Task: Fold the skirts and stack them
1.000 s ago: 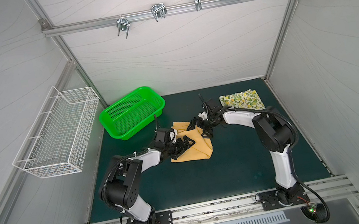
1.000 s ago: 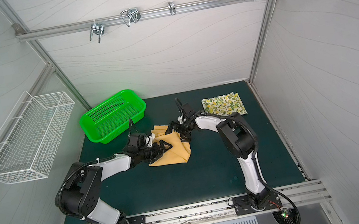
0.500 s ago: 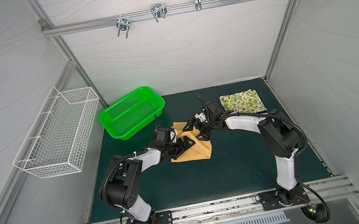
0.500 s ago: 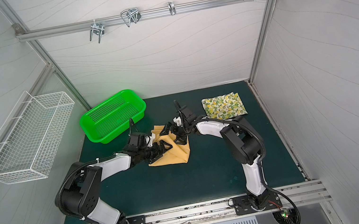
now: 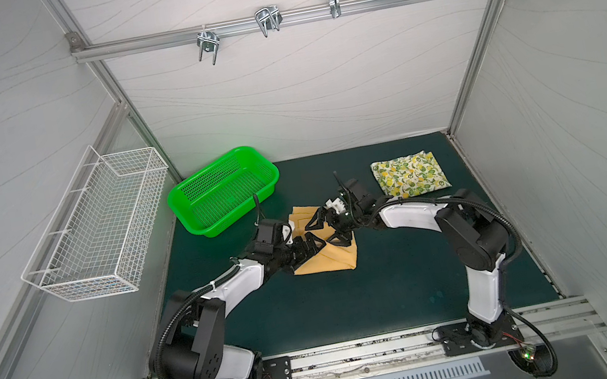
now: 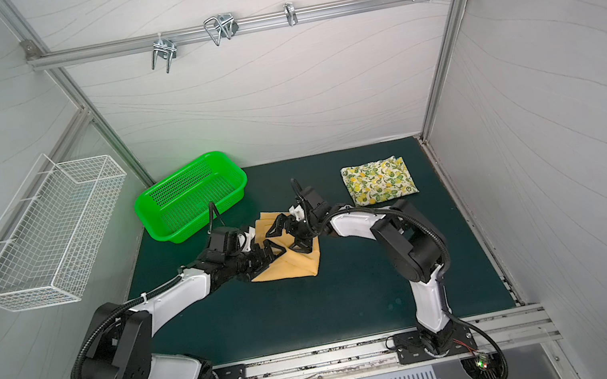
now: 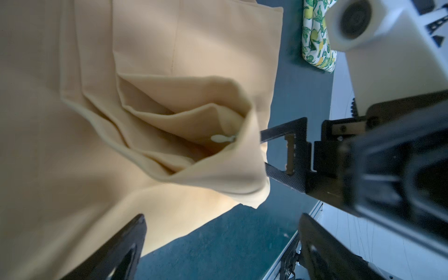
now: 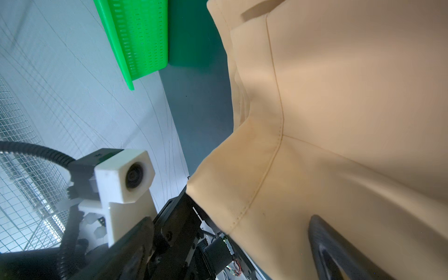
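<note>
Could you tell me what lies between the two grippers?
The mustard skirt; both top views show the left gripper and right gripper facing each other across it.

The right arm (image 5: pixel 412 217) has reached further in over the last second. The right jaws hung then at the 1 o'clock corner of the yellow skirt (image 5: pixel 327 264). They have since slid toward 7 o'clock and now sit over the middle of the cloth, hiding more of it in both top views. That brings them nearer the left jaws, with the tips now almost meeting. The right arm's elbow has swung out toward 5 o'clock across the counter (image 5: pixel 377 304). The left jaws have barely crept, but that arm's elbow has swung out toward 7 o'clock.
</note>
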`<action>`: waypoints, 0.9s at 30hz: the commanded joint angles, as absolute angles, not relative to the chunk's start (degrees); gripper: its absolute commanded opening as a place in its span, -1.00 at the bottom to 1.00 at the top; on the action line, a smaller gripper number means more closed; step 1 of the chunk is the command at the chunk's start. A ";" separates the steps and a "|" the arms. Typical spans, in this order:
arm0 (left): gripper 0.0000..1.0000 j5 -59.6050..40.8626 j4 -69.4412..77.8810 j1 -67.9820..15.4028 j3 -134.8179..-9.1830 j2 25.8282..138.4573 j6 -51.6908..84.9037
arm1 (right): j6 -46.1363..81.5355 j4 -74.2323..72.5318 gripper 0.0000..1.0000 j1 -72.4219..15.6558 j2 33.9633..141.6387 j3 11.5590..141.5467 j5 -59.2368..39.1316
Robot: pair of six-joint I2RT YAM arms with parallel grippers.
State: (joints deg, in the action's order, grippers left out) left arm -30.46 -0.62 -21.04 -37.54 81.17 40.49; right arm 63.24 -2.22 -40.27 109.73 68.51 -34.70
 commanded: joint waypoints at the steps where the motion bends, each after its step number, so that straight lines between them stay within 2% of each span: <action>1: 0.96 -30.55 -1.31 -21.01 -36.58 78.90 41.39 | 65.56 -5.36 0.98 -41.64 108.16 67.09 -34.03; 17: 0.96 -28.22 -3.19 -24.12 -35.21 73.26 43.06 | 72.37 -16.45 0.99 -44.76 112.58 62.73 -32.08; 22: 0.96 -27.56 -2.22 -25.43 -34.81 72.79 44.18 | 72.19 -15.76 0.99 -43.50 112.40 65.20 -32.96; 27: 0.96 -26.70 -3.15 -27.27 -36.71 71.41 44.98 | 67.45 -8.11 0.99 -40.57 110.64 70.10 -34.45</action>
